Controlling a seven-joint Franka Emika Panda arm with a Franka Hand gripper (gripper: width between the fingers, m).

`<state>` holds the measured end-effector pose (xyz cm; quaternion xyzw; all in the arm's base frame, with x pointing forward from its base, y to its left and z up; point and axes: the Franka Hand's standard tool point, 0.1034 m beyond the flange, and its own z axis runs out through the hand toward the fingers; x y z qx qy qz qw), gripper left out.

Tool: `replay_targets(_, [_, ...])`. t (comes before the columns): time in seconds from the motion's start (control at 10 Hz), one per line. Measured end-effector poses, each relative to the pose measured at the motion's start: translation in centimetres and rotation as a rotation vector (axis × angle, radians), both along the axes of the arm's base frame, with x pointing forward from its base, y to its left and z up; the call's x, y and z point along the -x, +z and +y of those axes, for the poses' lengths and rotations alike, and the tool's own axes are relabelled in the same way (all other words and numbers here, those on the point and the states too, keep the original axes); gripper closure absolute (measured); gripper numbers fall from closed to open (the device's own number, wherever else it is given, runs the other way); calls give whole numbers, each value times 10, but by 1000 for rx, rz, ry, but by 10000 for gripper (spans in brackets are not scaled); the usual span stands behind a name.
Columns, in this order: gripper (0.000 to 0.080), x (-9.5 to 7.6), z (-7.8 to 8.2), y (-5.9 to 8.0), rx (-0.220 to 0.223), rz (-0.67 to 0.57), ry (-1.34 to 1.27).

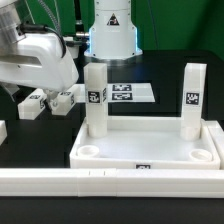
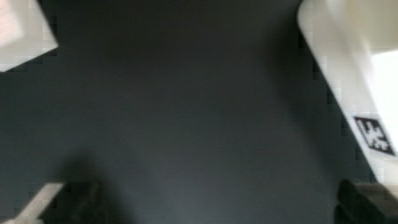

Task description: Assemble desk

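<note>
You are seeing the two-finger gripper (image 1: pixel 50 88) hanging with its jaws wide open and empty, near the large white plastic tray-like tabletop (image 1: pixel 150 152); one white block leg (image 1: pixel 95 97) and a second leg (image 1: pixel 193 95) are standing upright in it.

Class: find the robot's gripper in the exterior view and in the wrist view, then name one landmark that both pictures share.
Exterior view: the gripper is at the exterior view's left, over the black table, off to the side of the tabletop.
Wrist view: only its two blurred fingertips show at the frame's edge, wide apart with nothing between them.
Shared landmark: the black table.
</note>
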<state>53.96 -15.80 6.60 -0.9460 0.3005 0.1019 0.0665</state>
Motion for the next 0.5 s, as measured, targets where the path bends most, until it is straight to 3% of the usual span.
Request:
replay_targets(0.3, [151,2,-2,-1,-2,1,-3])
replay_targets(0.5, [151,36,-5,-9,-32,-17,-13])
